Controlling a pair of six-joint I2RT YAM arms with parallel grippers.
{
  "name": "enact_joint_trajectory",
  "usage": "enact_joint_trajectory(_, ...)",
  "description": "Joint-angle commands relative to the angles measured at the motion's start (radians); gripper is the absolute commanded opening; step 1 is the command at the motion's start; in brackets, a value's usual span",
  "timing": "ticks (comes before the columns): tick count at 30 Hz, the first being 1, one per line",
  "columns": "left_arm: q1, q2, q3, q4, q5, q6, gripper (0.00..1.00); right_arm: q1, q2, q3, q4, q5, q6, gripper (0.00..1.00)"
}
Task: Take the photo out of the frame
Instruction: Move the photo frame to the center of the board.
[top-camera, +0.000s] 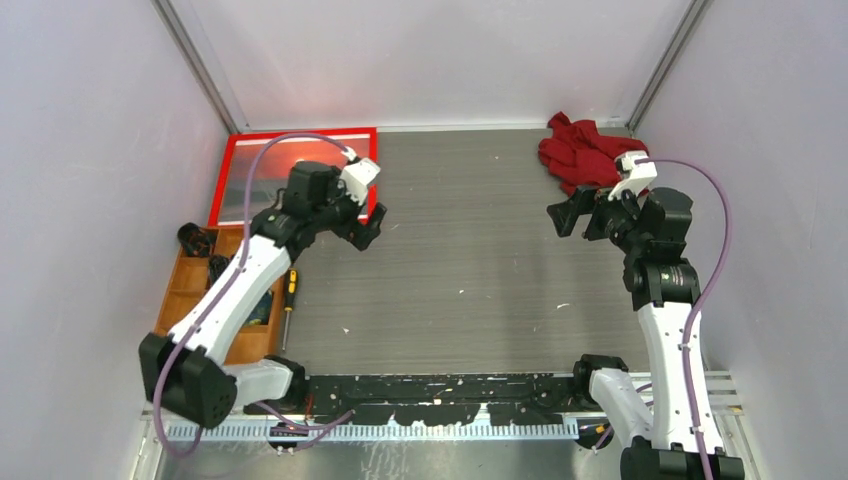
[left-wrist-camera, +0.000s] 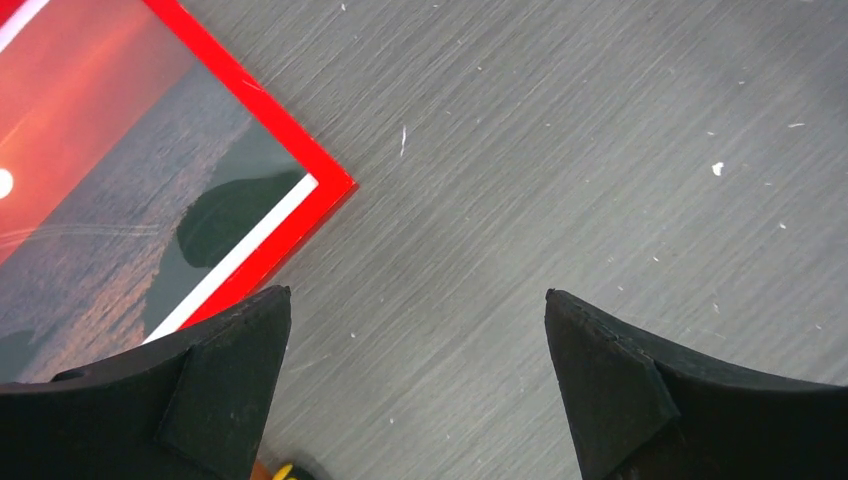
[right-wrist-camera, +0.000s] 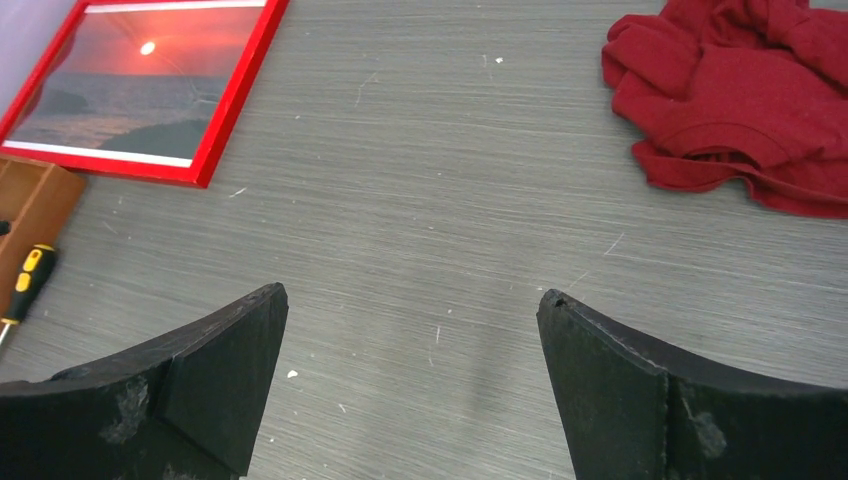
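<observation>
The red frame (top-camera: 300, 132) lies flat at the table's far left with the sunset photo (top-camera: 250, 185) inside it, face up. My left gripper (top-camera: 367, 230) hovers open and empty just beyond the frame's near right corner. In the left wrist view the frame corner (left-wrist-camera: 260, 95) and the photo (left-wrist-camera: 100, 200) sit at upper left, with the gripper (left-wrist-camera: 418, 300) over bare table. My right gripper (top-camera: 575, 222) is open and empty at the right. Its view (right-wrist-camera: 412, 295) shows the frame (right-wrist-camera: 240, 95) and photo (right-wrist-camera: 130, 90) far off.
A crumpled red cloth (top-camera: 580, 150) lies at the back right, also in the right wrist view (right-wrist-camera: 740, 100). A wooden organizer tray (top-camera: 185, 290) stands along the left side below the frame, with a yellow-handled screwdriver (top-camera: 288, 300) beside it.
</observation>
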Motion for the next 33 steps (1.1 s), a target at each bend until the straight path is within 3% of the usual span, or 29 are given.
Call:
enact_joint_trajectory(1,-0.048,0.159,0.111,0.05,-0.151,-0.002,1.0,0.002,-0.016,-0.014,0.072,0.042,-0.044,1.0)
enact_joint_trajectory(6,-0.049,0.334,0.238,0.058,-0.261,-0.153,1.0,0.0,-0.01,-0.036,0.093,0.056,-0.055,1.0)
enact_joint_trajectory(13,-0.049,0.501,0.296,0.125,-0.261,-0.214,1.0,-0.001,0.03,-0.039,0.092,0.069,-0.076,1.0)
enact_joint_trajectory(19,-0.039,0.651,0.389,0.088,-0.235,-0.264,1.0,-0.01,0.027,-0.042,0.093,0.078,-0.077,1.0)
enact_joint_trajectory(33,0.034,0.773,0.395,0.151,-0.124,-0.378,0.97,-0.02,0.027,-0.042,0.087,0.069,-0.106,1.0)
